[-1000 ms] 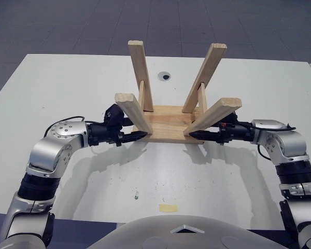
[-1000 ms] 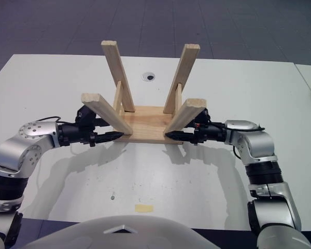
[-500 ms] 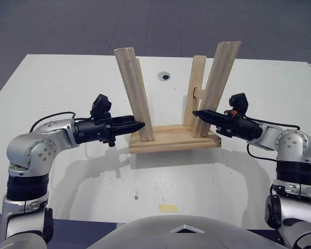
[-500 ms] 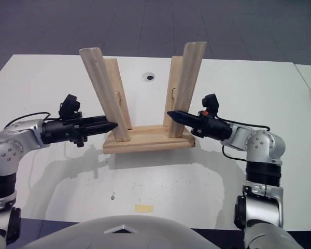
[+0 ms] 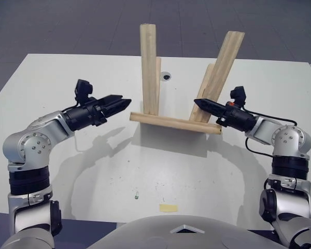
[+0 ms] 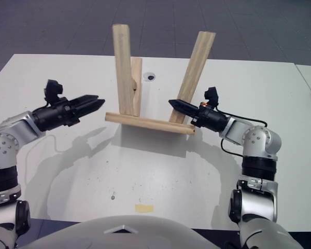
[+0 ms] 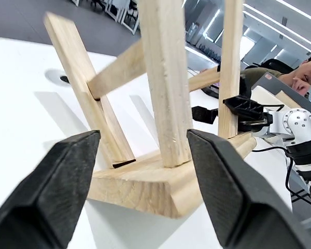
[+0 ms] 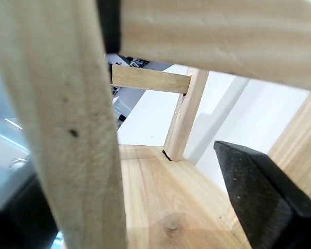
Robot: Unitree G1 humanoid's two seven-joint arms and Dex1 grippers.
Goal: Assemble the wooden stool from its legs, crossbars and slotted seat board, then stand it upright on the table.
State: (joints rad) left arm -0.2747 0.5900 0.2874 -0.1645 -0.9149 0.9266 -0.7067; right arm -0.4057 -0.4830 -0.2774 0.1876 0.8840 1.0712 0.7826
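Observation:
The assembled wooden stool is tipped with its legs pointing up and away from me, so the seat board (image 5: 173, 123) shows edge-on above its shadow. One leg (image 5: 149, 67) stands near vertical and another leg (image 5: 223, 72) leans right. My left gripper (image 5: 122, 102) hangs open to the left of the stool, apart from it. My right gripper (image 5: 198, 102) is open at the foot of the right leg. In the right wrist view that leg (image 8: 67, 129) sits between the fingers (image 8: 254, 207), with the board (image 8: 160, 197) and a crossbar (image 8: 150, 80) beyond.
The white table (image 5: 67, 78) has a round hole (image 5: 166, 76) behind the stool. A strip of yellow tape (image 5: 168, 208) and a small green speck (image 5: 136, 195) lie near the front edge. There is free room on both sides of the stool.
The stool has tipped further away from me, from board top showing to edge-on. My left gripper drew back to the left, rose and opened. The right gripper stayed by the right leg.

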